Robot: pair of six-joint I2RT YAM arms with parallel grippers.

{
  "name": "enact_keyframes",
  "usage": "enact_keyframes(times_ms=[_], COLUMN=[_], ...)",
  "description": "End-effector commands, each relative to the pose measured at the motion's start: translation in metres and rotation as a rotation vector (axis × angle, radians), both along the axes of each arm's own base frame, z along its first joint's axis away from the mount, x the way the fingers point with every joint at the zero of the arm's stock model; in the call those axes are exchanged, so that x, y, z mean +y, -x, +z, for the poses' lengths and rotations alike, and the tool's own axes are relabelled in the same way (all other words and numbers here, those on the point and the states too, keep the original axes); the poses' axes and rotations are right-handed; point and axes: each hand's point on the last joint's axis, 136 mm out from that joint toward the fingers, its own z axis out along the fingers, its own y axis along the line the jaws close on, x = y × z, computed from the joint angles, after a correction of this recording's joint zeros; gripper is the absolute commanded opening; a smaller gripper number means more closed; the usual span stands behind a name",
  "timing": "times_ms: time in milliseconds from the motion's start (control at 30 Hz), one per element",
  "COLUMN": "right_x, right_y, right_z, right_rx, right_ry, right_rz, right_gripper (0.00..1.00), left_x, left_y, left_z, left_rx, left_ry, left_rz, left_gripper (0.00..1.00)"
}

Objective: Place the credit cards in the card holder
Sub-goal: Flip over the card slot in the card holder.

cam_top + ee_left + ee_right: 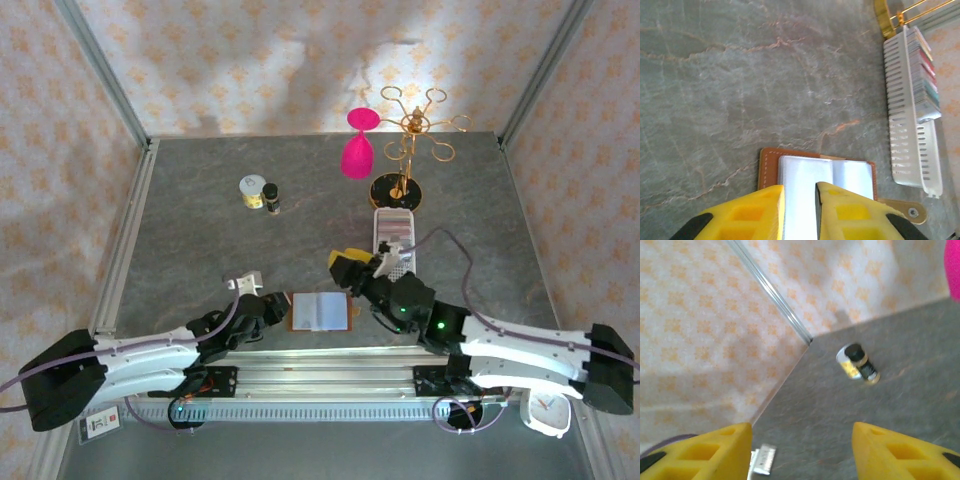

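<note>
Status: in progress; no finished insertion can be confirmed.

1. The card holder [320, 312] lies open, pale pockets up, at the 6 o'clock edge of the surface [200, 200], between the two arms.
2. The credit cards [926, 75] stand on edge in the white tray [900, 110], at 1 o'clock from the holder. This stack is not yet transferred.
3. Left gripper [800, 187]: approaches the holder from its 9 o'clock side. The fingers stand a narrow gap apart, just beside the holder's 9 o'clock edge. A pale strip fills the gap, and it cannot be told whether this is a card or the pocket itself.
4. Right gripper [801, 426]: raised at 12 to 1 o'clock of the holder, fingers wide apart, nothing between them.

Judgement: most or all of the loading is left to do.
</note>
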Motion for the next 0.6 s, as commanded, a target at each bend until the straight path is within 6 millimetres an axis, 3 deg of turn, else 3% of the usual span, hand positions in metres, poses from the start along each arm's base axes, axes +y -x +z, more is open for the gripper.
enact_keyframes(times_ms=[0,100,267,400,567], right_x=[-0.009,-0.012,-0.002,-0.006,-0.024], right_y=[0.008,0.011,0.019,0.017,-0.001], right_z=[0.015,0.02,0.02,0.027,0.018], right_rx=[-0.305,-0.432,-0.631,-0.706,-0.684], right_ry=[0.265,0.43,0.713,0.847,1.075], right_rz=[0.005,0.009,0.102,0.094,0.046], right_gripper=[0.58,0.62,0.7,0.83,0.88], left_x=[0.005,0.007,-0.002,-0.013,-0.014], left_y=[-0.007,-0.012,-0.024,-0.032,-0.046], left_z=[0.013,0.026,0.067,0.097,0.129], left_rx=[-0.082,-0.118,-0.213,-0.274,-0.335], left_ry=[-0.04,-0.072,-0.163,-0.163,-0.173], left_rz=[0.016,0.028,-0.017,-0.067,-0.081], left_gripper=[0.28,0.34,0.44,0.53,0.61])
